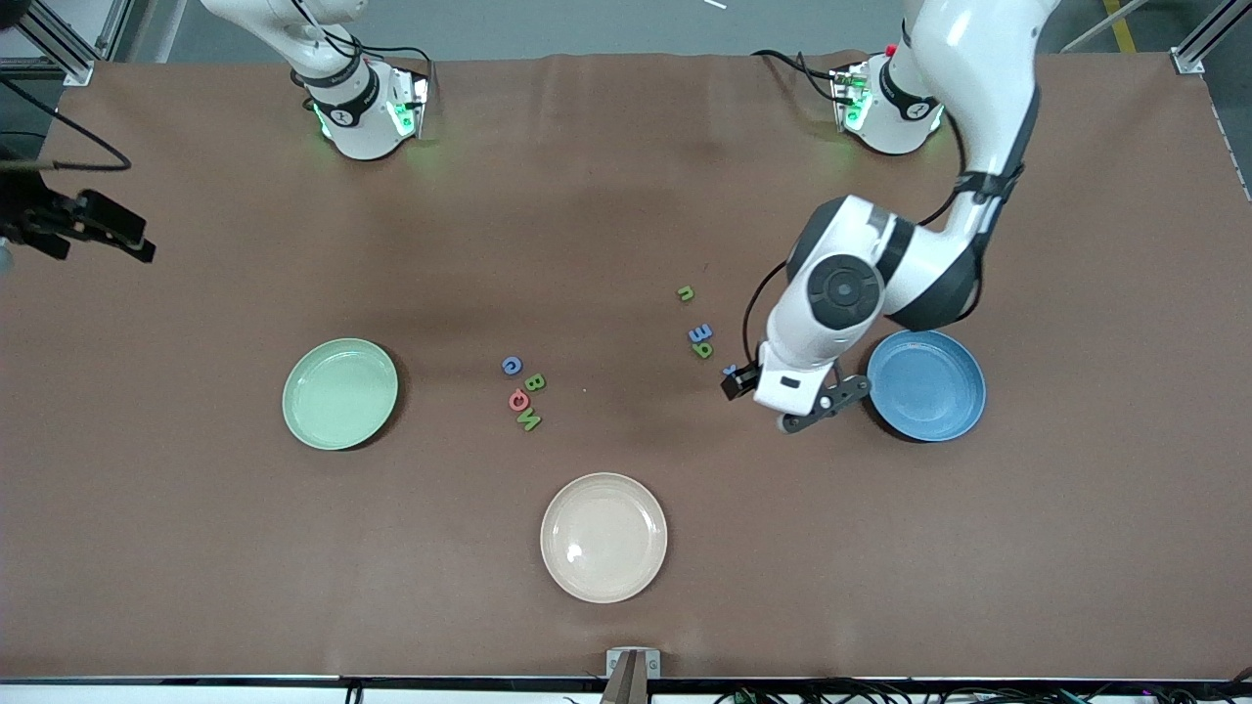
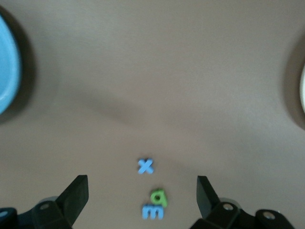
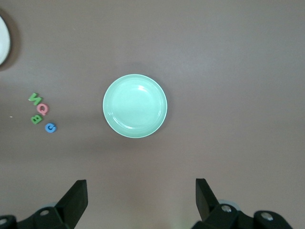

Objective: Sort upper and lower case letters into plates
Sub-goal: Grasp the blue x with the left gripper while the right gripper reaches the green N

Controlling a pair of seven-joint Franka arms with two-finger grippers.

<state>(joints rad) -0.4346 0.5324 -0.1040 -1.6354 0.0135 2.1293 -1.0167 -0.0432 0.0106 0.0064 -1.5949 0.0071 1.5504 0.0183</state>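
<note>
Four capitals cluster mid-table: blue C (image 1: 512, 365), green B (image 1: 534, 382), red Q (image 1: 519, 399) and a green letter (image 1: 529, 420). Toward the left arm's end lie the small letters: green n (image 1: 686, 292), blue m (image 1: 700, 332), a green one (image 1: 703, 350) and blue x (image 1: 729, 370). The mint plate (image 1: 339, 393) and blue plate (image 1: 926, 384) hold nothing. My left gripper (image 2: 143, 179) hangs open well above the x (image 2: 146, 166), beside the blue plate. My right gripper (image 3: 141, 183) is open, high above the table near the mint plate (image 3: 135, 106).
A cream plate (image 1: 603, 537) with nothing in it sits nearest the front camera, in the middle of the table. Brown cloth covers the whole table. Both arm bases stand along the edge farthest from the camera.
</note>
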